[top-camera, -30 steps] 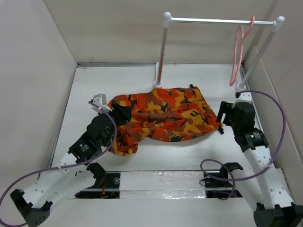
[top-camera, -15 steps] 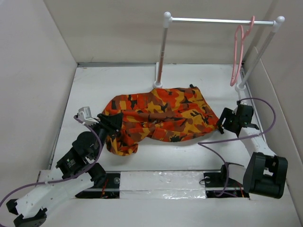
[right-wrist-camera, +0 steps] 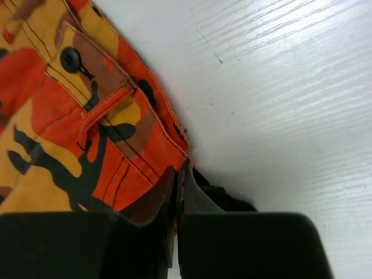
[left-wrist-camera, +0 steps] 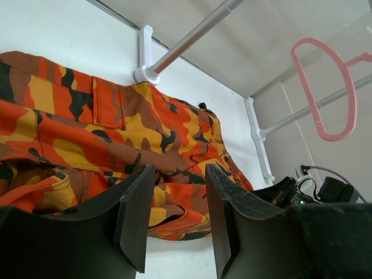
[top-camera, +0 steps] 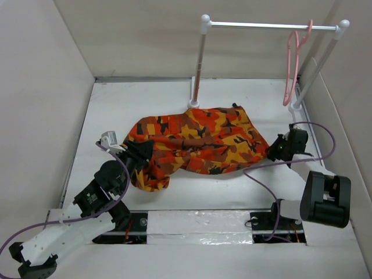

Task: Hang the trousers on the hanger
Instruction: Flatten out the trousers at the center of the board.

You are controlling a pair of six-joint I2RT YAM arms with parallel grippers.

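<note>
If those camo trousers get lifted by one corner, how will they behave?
Likely floppy: the trousers lie rumpled and folded, so they'd sag and hang. The right gripper pinches only a waistband edge, so cloth might slip out.

One pair of camouflage trousers (top-camera: 197,142) lies on a single table (top-camera: 116,104) between two robot arms, the left arm (top-camera: 93,197) and the right arm (top-camera: 325,200). One pink hanger (top-camera: 292,67) hangs on one rail stand (top-camera: 270,25).

Trousers (right-wrist-camera: 58,128) running off right wrist view's top and left edges. Hanger (left-wrist-camera: 334,138) hook getting cut off by left wrist view's right edge. Left gripper (top-camera: 141,150) hiding trousers' left edge in top view.
</note>
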